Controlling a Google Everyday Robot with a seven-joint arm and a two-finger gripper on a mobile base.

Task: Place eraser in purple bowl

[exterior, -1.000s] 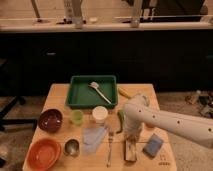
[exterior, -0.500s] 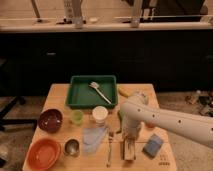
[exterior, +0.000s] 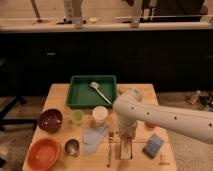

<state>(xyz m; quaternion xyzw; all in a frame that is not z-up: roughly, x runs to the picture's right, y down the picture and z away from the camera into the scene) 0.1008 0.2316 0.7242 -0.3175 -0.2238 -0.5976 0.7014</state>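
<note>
At the near edge of the surface (exterior: 165, 159) the eraser (exterior: 125, 150) is held up in the air, just left of the blue-grey block (exterior: 153, 145). It is higher and a little farther left than 1 second ago. Its long axis runs near to far: 1 short end faces the near edge and the other points toward the green tray (exterior: 75, 92). Nothing marks either end as a front.

Just beyond it, the tool (exterior: 128, 134) hangs from the white arm (exterior: 170, 119) that reaches in from the right. Over the last second it has eased up and to the left, and it now sits over the eraser's far end. It is touching the eraser. Its fingers are closed on the eraser.

My reading is that the task is now at the carry, with the pickup already done. The fingers are closed across the eraser's narrow width, at right angles to its long axis.

Farther back and well to the left sits the purple bowl (exterior: 50, 120), with nothing in it. The bowl and the eraser are well apart, so most of the carry remains.
</note>
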